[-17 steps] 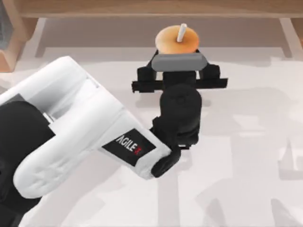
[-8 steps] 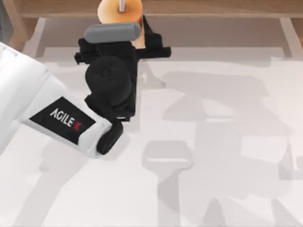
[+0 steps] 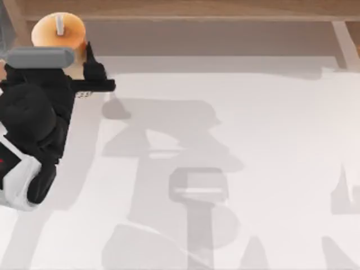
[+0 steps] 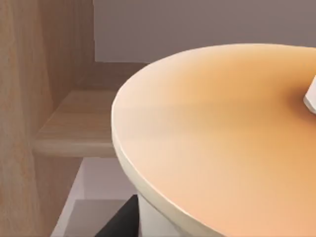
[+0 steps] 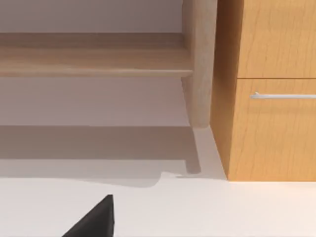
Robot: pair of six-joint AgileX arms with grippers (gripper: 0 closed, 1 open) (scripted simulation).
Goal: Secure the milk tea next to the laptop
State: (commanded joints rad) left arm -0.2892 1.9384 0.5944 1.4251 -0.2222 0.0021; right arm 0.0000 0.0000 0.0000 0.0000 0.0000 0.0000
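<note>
The milk tea shows from above as a round orange top with a white straw, at the far left of the table near the back. My left gripper is shut on the milk tea, with one black finger visible at the cup's right side. In the left wrist view the orange top is very close, the straw at the picture's edge. The cup's body and pearls are partly hidden under the lid and the wrist. The laptop is out of view. A dark part of my right gripper hangs over the white table.
A wooden shelf runs along the back, with a wooden upright close beside the cup. In the right wrist view stand a wooden post and a cabinet with a drawer handle. The white tabletop stretches to the right.
My left arm has swung from the table's middle back to the far left, carrying the milk tea with it. The cup stays upright in the grip.
</note>
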